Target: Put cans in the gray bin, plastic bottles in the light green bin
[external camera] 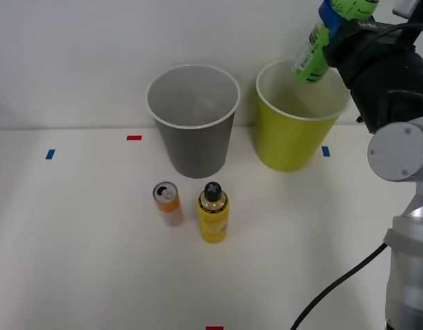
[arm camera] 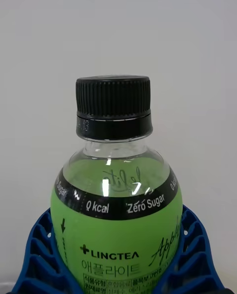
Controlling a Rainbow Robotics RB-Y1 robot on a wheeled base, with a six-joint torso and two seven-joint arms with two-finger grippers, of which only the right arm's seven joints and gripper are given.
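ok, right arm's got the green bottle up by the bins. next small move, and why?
Probably open the right gripper and drop it. The green bottle hangs tilted over the light green bin's open mouth, bottom end just inside the rim, so it should fall in.

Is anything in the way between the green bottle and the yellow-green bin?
Nothing visible is. The right gripper holds the green bottle tilted above the light green bin, its lower end over the open rim. The gray bin stands apart, beside it.
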